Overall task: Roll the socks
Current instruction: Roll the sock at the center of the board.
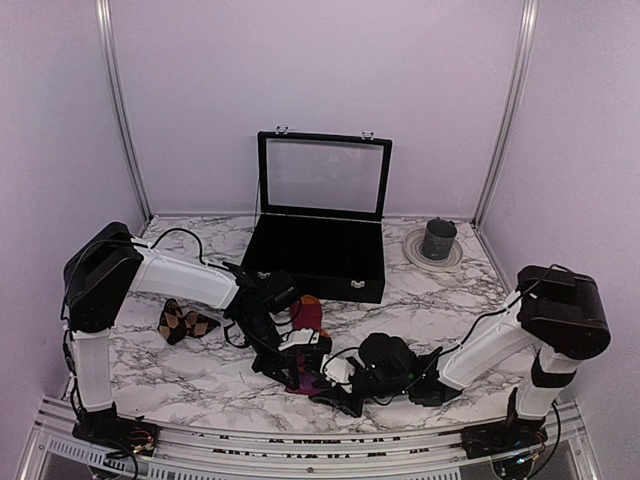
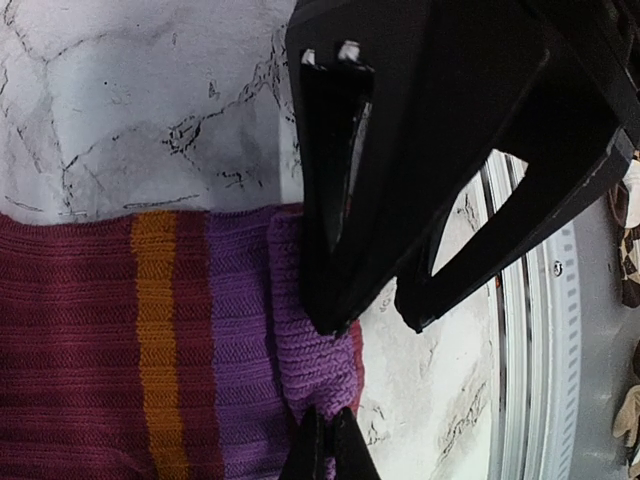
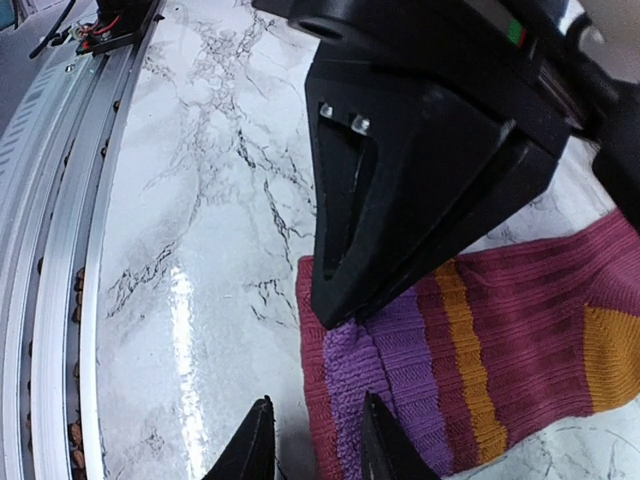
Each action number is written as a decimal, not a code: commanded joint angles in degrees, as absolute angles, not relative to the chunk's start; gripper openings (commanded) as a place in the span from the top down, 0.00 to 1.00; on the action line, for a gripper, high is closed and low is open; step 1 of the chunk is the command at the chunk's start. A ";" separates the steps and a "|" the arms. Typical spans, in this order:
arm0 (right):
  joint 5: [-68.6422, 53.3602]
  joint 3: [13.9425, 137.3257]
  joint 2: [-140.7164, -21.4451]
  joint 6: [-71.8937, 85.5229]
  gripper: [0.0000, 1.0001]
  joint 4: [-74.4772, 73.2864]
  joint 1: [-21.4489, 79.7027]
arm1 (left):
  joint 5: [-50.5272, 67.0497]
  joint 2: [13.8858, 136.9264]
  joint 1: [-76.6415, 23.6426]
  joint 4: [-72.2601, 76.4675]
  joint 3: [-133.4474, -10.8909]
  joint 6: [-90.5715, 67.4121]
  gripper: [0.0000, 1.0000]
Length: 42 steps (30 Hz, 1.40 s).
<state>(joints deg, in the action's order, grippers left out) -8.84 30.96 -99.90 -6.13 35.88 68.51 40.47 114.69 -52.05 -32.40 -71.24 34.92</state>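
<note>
Red sock [image 1: 308, 318] [image 2: 80, 330] [image 3: 520, 320] is seen laid flat on the table [image 1: 450, 290], front and centre, banded with orange stripes, its purple toe end bunched into a raised fold. Argyle sock [image 1: 181, 322], dark with tan diamonds, is seen crumpled well apart to its left.

L gripper [image 2: 328, 372] pinching purple toe end of red sock [image 2: 90, 340], fold of knit sitting btwn tips (both fingers just poking in at bottom edge, R gripper filling top of view). Sock lying flat on marble table [image 2: 120, 100], orange stripe running across it beside purple band. Second finger of R gripper hanging just right of its first, tip near sock's edge. Metal rail [image 2: 530, 340] running along table edge at right. Brown-tan patterned bit [image 2: 630, 265] showing at far right, too cropped to ID.
</note>
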 commanded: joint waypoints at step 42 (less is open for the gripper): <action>-29.81 40.16 -112.49 38.52 1.00 16.78 54.78 | 27.53 92.56 -60.39 -10.92 -50.89 42.48 0.38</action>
